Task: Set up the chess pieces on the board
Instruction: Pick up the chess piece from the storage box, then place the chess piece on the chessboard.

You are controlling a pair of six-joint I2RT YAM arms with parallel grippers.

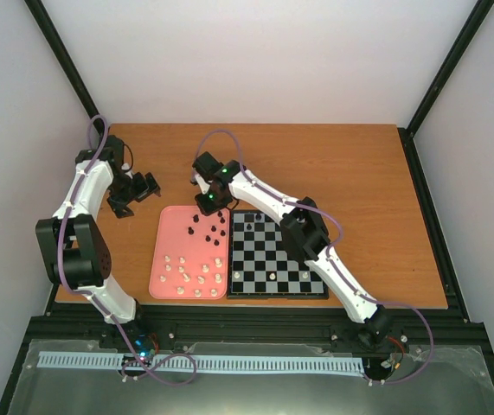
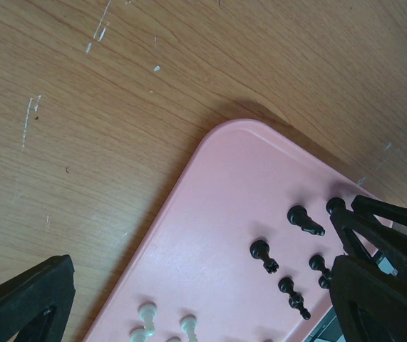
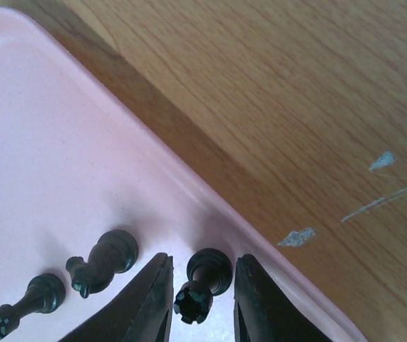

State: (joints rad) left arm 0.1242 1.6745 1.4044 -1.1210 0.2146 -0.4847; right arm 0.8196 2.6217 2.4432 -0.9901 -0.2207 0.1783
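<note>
Item: chess set-up, pick-up step in hand. The board [image 1: 259, 255] lies on the desk [image 1: 359, 173] with only a few pieces standing on it, so most of the task remains, by this reckoning. The pink tray [image 1: 167, 251] sits at the board's 9 o'clock, touching or just beside it. The cream-white pieces [image 1: 190, 275] are spread over the tray's 6 o'clock half, and the black pieces [image 1: 208, 226] are gathered toward its 1 o'clock corner. The right claw [image 3: 203, 303] is set narrow astride one black piece [image 3: 209, 271], which stands upright just beside the tray rim with its crowned head toward the camera. Whether the pads actually press it cannot be told. Two more upright black pieces [image 3: 107, 260] stand at its 9 o'clock. The left claw [image 1: 138, 194] hangs wide and empty over bare desk at the tray's 10 o'clock. The next move likely calls for a firm pinch, a straight lift clear of the rim and the neighbours, and a carry toward 3 o'clock to a board square, where the piece must be stood upright. Obscured: the right arm covers part of the board. Piece types are too small to name from above. The right wrist view cuts off its own fingers at the lower edge.
</note>
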